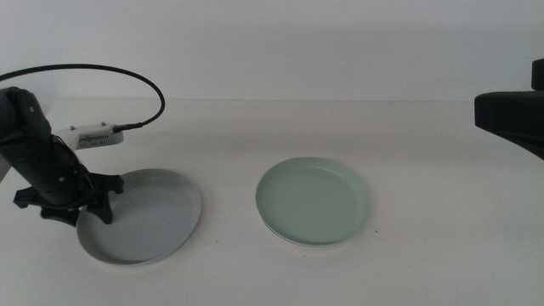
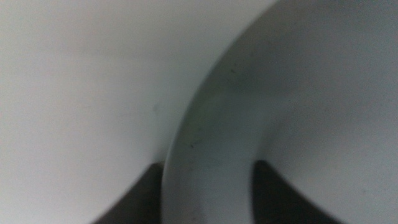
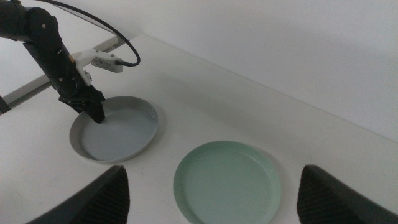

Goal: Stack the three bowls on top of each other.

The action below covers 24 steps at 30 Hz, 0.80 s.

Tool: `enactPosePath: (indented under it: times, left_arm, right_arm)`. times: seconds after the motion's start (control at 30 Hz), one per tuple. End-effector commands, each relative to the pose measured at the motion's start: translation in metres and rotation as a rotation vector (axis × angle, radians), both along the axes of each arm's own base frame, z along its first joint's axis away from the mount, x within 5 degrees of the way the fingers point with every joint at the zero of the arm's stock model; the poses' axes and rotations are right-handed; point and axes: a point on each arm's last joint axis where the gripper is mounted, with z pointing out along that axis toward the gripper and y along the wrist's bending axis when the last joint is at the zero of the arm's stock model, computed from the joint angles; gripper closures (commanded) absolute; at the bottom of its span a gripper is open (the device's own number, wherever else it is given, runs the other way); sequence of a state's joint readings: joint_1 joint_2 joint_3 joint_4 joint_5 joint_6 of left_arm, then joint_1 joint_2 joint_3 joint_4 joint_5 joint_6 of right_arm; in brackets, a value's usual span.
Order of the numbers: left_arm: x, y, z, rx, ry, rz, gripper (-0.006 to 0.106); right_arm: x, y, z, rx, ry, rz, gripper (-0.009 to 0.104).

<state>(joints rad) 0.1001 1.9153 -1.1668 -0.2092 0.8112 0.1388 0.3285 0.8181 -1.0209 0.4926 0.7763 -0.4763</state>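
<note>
Bowls: two lie in plain view on the white table [image 1: 408,144], and a pale edge peeks from beneath one of them.
Grey-blue bowl [image 1: 149,217]: sits at the left of the table, well apart from the mint one.
Mint green bowl [image 1: 313,200]: sits near the middle, to the right of the grey-blue bowl, upright and uncovered.
White bowl [image 1: 280,235]: only a thin pale rim shows under the near-left edge of the mint green bowl, so the mint one appears to rest in it.
Left gripper [image 1: 93,202]: is down at the left rim of the grey-blue bowl, one dark jaw inside the rim and one outside, set about half open around it.
Right gripper [image 3: 214,193]: hangs above the table's right side, jaws spread wide, holding nothing.
Cable [image 1: 127,81]: arcs over the left arm.
</note>
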Motion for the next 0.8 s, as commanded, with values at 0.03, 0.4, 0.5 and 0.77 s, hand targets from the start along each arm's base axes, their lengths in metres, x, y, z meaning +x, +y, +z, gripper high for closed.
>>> enactPosePath:
  times: [0.03,0.4,0.5,0.77]
  left_arm:
    - [0.002,0.0,0.0,-0.004,-0.011,0.005,0.071]
    - [0.004,-0.011,0.073,-0.103,-0.099,0.035,0.102]
    - [0.011,-0.034,0.11,-0.15,-0.176,-0.036,0.102]
    - [0.03,-0.136,0.135,-0.19,-0.248,-0.24,0.102]
  right_arm:
    - [0.0,-0.001,0.0,0.0,-0.014,-0.006,0.002]
    - [0.0,-0.001,0.0,0.0,-0.014,-0.006,0.002]
    - [0.0,-0.001,0.0,0.0,-0.014,-0.006,0.002]
    - [0.0,-0.001,0.0,0.0,-0.014,-0.006,0.002]
